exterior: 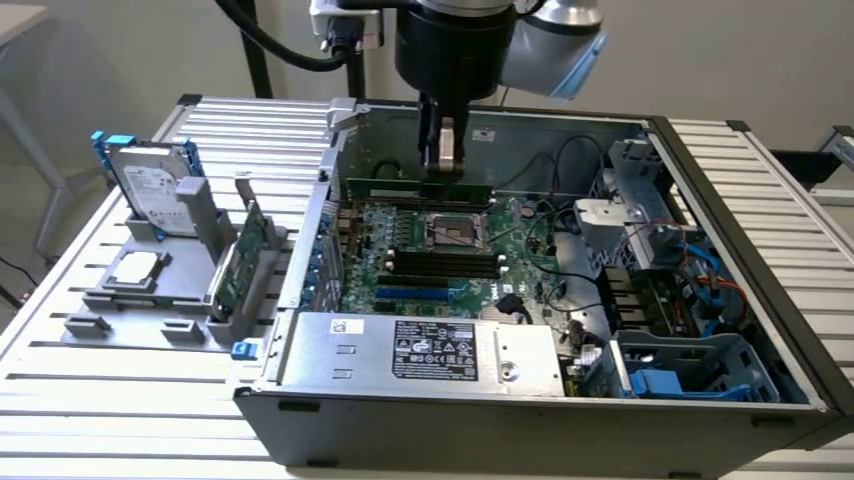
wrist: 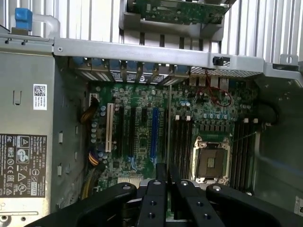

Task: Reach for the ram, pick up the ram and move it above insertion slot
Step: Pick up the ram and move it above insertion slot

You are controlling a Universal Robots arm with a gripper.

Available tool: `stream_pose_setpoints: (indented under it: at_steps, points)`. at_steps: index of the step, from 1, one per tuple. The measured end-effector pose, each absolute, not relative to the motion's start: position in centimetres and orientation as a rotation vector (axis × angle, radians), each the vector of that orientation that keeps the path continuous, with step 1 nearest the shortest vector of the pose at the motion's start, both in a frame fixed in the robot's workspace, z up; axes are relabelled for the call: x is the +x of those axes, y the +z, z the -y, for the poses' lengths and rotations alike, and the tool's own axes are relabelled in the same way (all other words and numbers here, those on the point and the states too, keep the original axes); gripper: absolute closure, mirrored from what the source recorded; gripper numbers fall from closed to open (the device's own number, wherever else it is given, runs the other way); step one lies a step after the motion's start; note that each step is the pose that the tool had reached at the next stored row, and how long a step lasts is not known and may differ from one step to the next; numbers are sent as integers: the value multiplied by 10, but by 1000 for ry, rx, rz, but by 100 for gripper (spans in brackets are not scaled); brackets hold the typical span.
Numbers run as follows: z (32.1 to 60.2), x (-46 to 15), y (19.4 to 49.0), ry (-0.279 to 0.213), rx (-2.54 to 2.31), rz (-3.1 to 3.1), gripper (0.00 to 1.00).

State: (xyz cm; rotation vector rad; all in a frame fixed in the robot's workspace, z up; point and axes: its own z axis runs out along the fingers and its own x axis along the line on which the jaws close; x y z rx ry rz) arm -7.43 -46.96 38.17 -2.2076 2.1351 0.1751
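Slatted metal table point(exterior: 80, 385) carries computer case point(exterior: 534, 420), grey holder point(exterior: 147, 290).

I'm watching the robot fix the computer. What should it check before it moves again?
1. Ram gripped: ok. The gripper is shut on its top edge.
2. Ram level: ok. It hangs flat, not tipped.
3. Ram inside the case: ok. It is above the motherboard, touching nothing.
4. Ram turned the same way as the black slots: ok. Both run lengthwise alike.
5. Ram exactly over one slot: cannot tell. In the wrist view its thin edge lies close beside them.
6. Slots free: ok. They look empty.
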Motion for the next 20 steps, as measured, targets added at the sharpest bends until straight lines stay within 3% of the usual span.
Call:
stream_pose_setpoints:
  at_steps: [20]
  points:
    - [461,-56,375,135,-2170,-2169,86]
